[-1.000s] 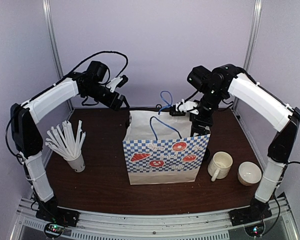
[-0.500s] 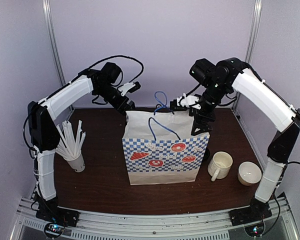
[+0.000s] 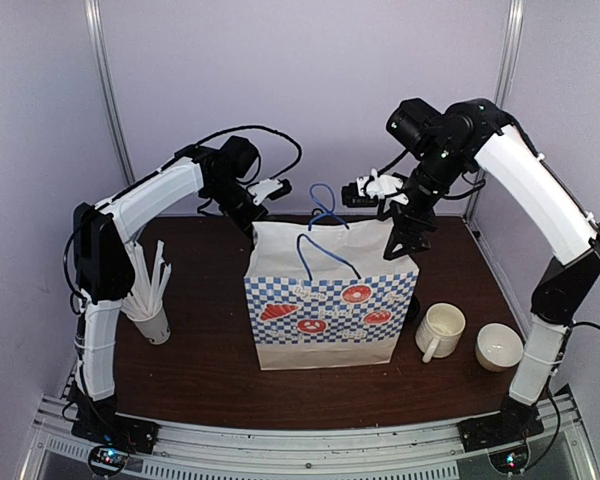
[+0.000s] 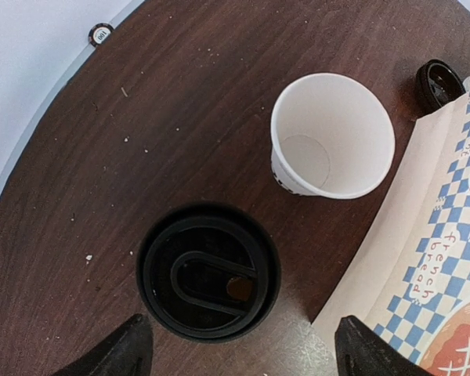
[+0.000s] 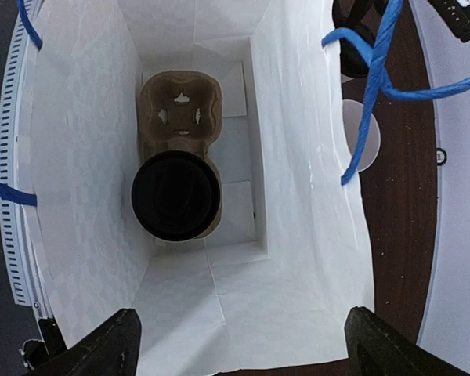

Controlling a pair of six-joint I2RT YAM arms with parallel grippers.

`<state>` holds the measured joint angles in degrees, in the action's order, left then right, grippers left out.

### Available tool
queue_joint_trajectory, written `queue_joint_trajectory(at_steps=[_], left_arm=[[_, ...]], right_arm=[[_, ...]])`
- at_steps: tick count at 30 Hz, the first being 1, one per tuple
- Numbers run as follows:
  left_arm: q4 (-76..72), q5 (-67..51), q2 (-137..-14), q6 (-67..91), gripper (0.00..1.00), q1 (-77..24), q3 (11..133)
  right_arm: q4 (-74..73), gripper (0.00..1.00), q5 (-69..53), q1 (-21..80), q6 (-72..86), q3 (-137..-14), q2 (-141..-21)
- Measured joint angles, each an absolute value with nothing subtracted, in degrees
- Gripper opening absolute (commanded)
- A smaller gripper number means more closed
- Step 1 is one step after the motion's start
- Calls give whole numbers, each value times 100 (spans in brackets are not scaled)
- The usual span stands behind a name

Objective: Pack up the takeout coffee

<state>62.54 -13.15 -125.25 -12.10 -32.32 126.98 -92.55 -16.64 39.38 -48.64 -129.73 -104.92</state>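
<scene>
Left wrist: my left gripper (image 4: 243, 348) spread above 1 black lid (image 4: 208, 272); likely next pickup for bag (image 4: 446, 235); right gripper (image 5: 243, 345) spread

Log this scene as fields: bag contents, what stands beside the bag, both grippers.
in bag: carrier holding one packed cup; other slot empty
beside bag: open cup, capped cup, loose lid
left gripper: open, above capped cup
right gripper: open, over bag mouth
</scene>
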Motion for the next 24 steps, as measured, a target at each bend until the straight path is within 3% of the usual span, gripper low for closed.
queue_joint_trajectory(at_steps=[9, 20, 22, 24], left_arm=[[6101, -1240, -12195, -1175, 84, -3271, 12514], [5841, -1153, -11528, -1074, 83, -3271, 11915], [5833, -1160, -11507, -1055, 82, -3271, 11869], [5833, -1179, -11496, -1041, 82, -3269, 11837]], right_arm=[[-8932, 92, -1487, 3771, -4464, -12870, -10254], [-8416, 86, -1092, 3660, -3948, -13037, -10919], [-8353, 82, -974, 3660, -3896, -13037, -10932], [-8311, 71, -891, 3660, -3881, -13037, -10932]])
